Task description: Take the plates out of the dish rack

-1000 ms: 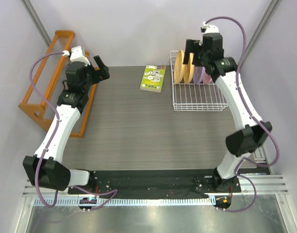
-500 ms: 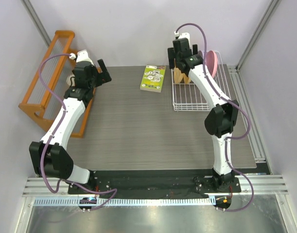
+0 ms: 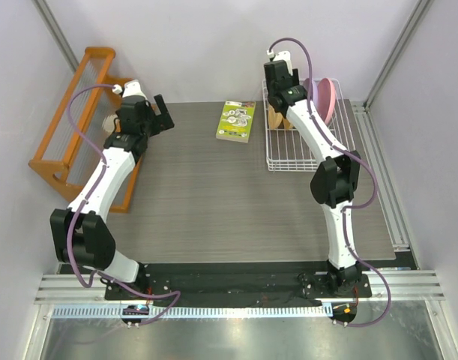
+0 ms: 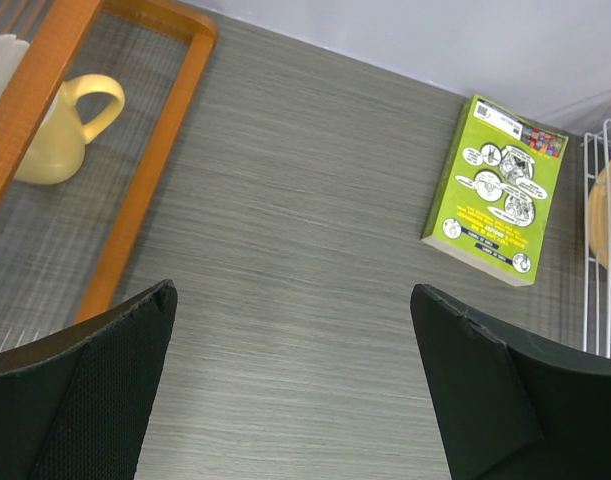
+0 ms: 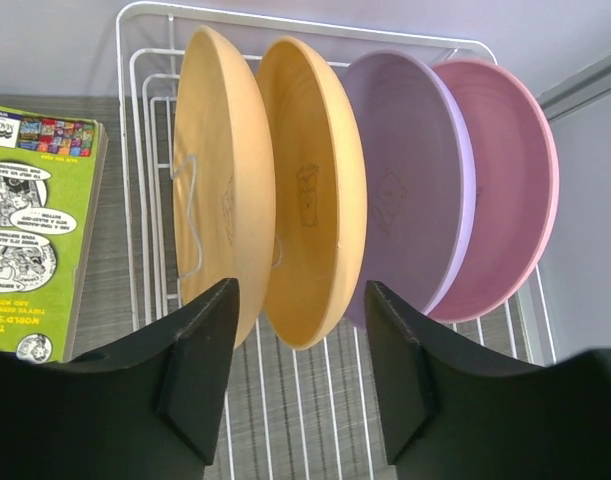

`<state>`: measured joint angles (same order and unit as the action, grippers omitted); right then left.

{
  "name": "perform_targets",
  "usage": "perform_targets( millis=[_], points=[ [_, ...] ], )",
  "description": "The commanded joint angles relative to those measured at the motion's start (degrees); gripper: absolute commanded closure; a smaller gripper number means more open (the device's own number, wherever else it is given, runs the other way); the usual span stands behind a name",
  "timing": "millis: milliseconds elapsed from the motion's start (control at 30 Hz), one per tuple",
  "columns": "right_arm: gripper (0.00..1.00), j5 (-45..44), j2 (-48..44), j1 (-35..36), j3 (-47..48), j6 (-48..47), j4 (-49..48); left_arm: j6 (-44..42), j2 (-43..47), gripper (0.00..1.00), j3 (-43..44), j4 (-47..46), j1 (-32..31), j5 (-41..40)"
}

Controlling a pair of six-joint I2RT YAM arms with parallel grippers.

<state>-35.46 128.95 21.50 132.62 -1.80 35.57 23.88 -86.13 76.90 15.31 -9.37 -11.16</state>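
Observation:
The white wire dish rack [image 5: 135, 60] holds upright plates side by side: two orange-yellow [image 5: 220, 170] [image 5: 310, 180], one pale lilac [image 5: 410, 180] and one pink [image 5: 510, 190]. My right gripper [image 5: 300, 285] is half open and closing just above them, its jaws on either side of the second orange-yellow plate's edge, touching nothing. In the top view the right gripper [image 3: 282, 101] hangs over the back left of the rack [image 3: 303, 166], with the pink plate [image 3: 326, 97] to its right. My left gripper [image 3: 160, 112] [image 4: 290, 290] is open and empty over bare table at the back left.
A green-white booklet [image 3: 237, 121] [image 4: 497, 190] lies on the table just left of the rack. An orange wooden rack [image 3: 64, 135] [image 4: 145, 170] stands along the left side with a yellow mug [image 4: 60, 130] in it. Walls close the back and sides.
My right arm has swung left and folded in, lowering its gripper over the rack's back left. My left arm has shifted slightly forward; its gripper stays open, while the right one is closing.

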Motion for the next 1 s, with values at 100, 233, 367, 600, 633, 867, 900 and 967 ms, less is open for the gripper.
perform_targets(
  millis=[100, 233, 367, 600, 633, 867, 900, 967],
  points=[
    [0.49, -0.7, 1.6, 0.3, 3.3, -1.0, -2.5, 0.3, -0.5, 0.00, 1.2, -0.5, 0.2, -0.8],
    [0.45, -1.0, 3.3, 0.2, 4.1, -1.0, -2.5, -0.1, -0.8, 0.01, 1.2, -0.4, 0.2, -1.0],
    [0.43, -0.7, 4.1, 0.5, 4.8, -0.5, -2.8, -0.7, -1.1, 0.00, 1.1, -0.3, 0.2, -1.4],
    [0.52, -2.0, 7.8, 0.6, 7.8, -1.4, -3.2, -1.1, -1.9, 0.00, 1.2, -0.1, 0.2, -1.8],
    [0.55, -2.0, 7.9, 0.6, 7.8, -1.3, -3.2, -1.2, -2.0, 0.01, 1.2, -0.1, 0.2, -1.8],
    [0.89, -3.1, 8.3, 1.4, 8.1, -2.1, -3.7, -1.9, -2.8, 0.01, 1.3, 0.0, 0.1, -2.6],
    [0.92, -4.9, 8.2, 1.9, 8.0, -2.7, -4.3, -1.9, -2.9, 0.01, 1.4, 0.0, 0.1, -2.6],
    [0.96, -7.1, 7.6, 3.0, 8.0, -4.6, -6.2, -1.8, -3.1, 0.01, 1.5, 0.0, 0.2, -2.7]
  ],
)
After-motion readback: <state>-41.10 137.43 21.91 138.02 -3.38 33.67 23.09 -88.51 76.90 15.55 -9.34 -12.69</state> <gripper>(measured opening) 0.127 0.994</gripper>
